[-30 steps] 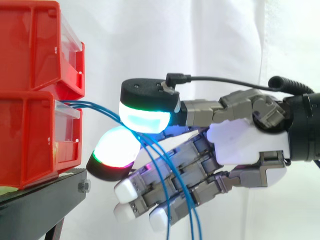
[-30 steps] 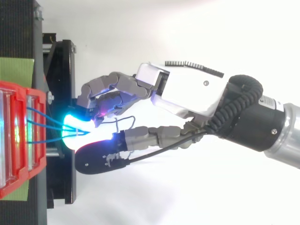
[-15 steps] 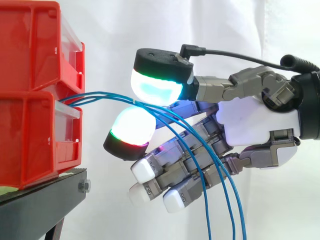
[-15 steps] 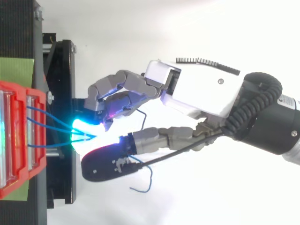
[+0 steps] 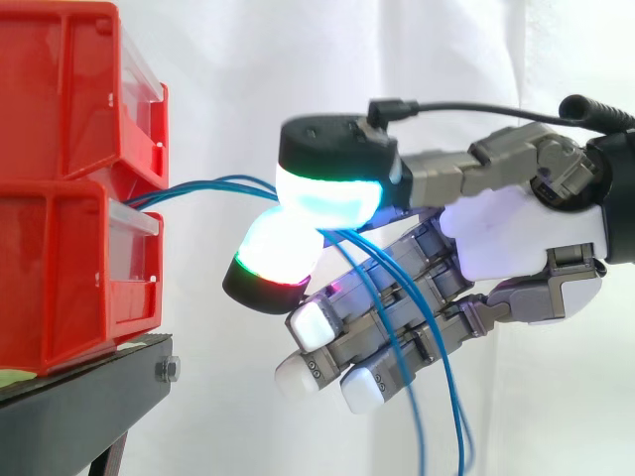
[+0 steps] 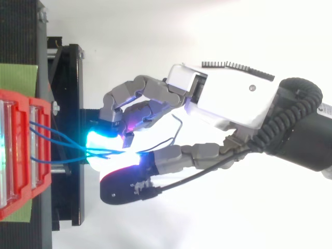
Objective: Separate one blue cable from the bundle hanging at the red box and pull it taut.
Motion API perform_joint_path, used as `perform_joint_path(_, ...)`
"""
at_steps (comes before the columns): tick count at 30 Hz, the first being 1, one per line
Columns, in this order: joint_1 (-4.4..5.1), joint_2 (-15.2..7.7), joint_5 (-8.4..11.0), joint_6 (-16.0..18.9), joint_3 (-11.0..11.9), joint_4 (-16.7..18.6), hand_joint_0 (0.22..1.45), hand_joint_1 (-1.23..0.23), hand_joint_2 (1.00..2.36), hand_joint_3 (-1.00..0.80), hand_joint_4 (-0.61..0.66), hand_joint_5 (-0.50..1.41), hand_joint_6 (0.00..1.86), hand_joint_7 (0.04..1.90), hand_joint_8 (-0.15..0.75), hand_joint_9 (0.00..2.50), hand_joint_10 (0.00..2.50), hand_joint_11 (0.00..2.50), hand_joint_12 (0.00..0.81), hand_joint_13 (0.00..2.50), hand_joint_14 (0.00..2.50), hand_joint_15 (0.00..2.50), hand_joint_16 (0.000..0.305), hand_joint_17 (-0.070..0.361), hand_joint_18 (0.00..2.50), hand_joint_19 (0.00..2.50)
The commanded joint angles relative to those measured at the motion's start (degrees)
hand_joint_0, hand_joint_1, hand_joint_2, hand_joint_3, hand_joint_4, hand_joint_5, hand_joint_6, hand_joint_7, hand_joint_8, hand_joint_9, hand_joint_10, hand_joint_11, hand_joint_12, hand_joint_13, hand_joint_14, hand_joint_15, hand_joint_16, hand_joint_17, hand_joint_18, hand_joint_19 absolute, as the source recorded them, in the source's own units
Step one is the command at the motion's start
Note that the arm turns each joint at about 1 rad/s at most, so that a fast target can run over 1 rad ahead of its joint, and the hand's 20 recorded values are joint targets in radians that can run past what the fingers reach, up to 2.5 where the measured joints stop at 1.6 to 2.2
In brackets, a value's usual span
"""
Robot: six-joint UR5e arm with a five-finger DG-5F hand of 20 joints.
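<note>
Bearing stand: the black stand [image 5: 94, 382] carries everything, and its front edge juts toward the arm. You can take it that this puts the bins level with the hand's reach.
Red bins: the red bins [image 5: 60, 198] sit stacked at the stand's front edge with their open fronts turned to the hand, so what comes out of them falls free of the stand.
Hand: the hand [image 5: 516, 248] hangs just off the stand's front edge, clear of the bins. It is closed in a pinch, two glowing pads pressed together on the cables. The other fingers curl below the pinch, which keeps them out of the way.
Blue cables: the blue cables [image 5: 213, 185] leave the front edge of the lower bin and run across the gap. In the top view they draw together at the pinch [image 6: 106, 152], then drop past the curled fingers.
- Slack: the span from bin to pinch bows upward, so you should judge it not yet taut.
- Count: several strands enter the pinch, and you cannot tell how many are clamped, so one cable does not look singled out yet.
Fingertips: the fingertips [image 5: 332, 198] meet one above the other, cyan and green over white and red, so the cables are nipped from both sides rather than hooked.
</note>
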Motion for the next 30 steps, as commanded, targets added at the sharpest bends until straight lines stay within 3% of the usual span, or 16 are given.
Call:
perform_joint_path(1, -0.03, 0.0, 0.09, 0.0, 0.0, -0.1, 0.81, -0.88, 1.0, -0.5, 0.12, -0.2, 0.98, 0.94, 0.376, 0.92, 0.02, 0.83, 0.338, 0.76, 0.01, 0.4, 0.041, 0.093, 0.74, 0.46)
perform_joint_path(4, -0.03, 0.0, 0.09, 0.0, 0.0, -0.1, 0.75, -0.89, 1.0, -0.5, 0.13, -0.19, 0.97, 0.94, 0.375, 0.95, 0.02, 0.84, 0.333, 0.78, 0.01, 0.41, 0.041, 0.092, 0.77, 0.44)
perform_joint_path(9, -0.03, 0.0, -0.09, 0.0, 0.0, -0.1, 0.53, -0.78, 1.0, -0.5, 0.17, -0.19, 0.96, 0.92, 0.398, 0.99, 0.01, 0.84, 0.351, 0.8, 0.01, 0.43, 0.044, 0.099, 0.78, 0.48)
perform_joint_path(13, -0.03, 0.0, -0.09, 0.0, 0.0, -0.2, 0.53, -0.56, 1.0, -0.5, 0.18, -0.18, 0.94, 0.89, 0.402, 1.01, 0.01, 0.81, 0.357, 0.81, 0.01, 0.43, 0.045, 0.101, 0.78, 0.49)
perform_joint_path(16, 0.05, 0.0, -0.18, 0.0, 0.0, -0.3, 0.61, -0.51, 1.0, -0.5, 0.16, -0.18, 0.93, 0.94, 0.391, 1.01, 0.01, 0.81, 0.347, 0.8, 0.01, 0.43, 0.043, 0.096, 0.76, 0.52)
perform_joint_path(27, 0.05, 0.0, -0.09, 0.2, 0.0, -0.6, 0.69, -0.77, 1.02, -0.28, 0.08, -0.2, 0.95, 1.01, 0.385, 0.95, 0.02, 0.82, 0.358, 0.78, 0.02, 0.44, 0.045, 0.1, 0.76, 0.52)
perform_joint_path(30, 0.05, 0.0, 0.0, 0.3, 0.1, -0.6, 0.75, -0.86, 1.01, -0.35, 0.07, -0.21, 0.97, 1.0, 0.377, 0.92, 0.02, 0.85, 0.358, 0.77, 0.01, 0.43, 0.045, 0.101, 0.76, 0.52)
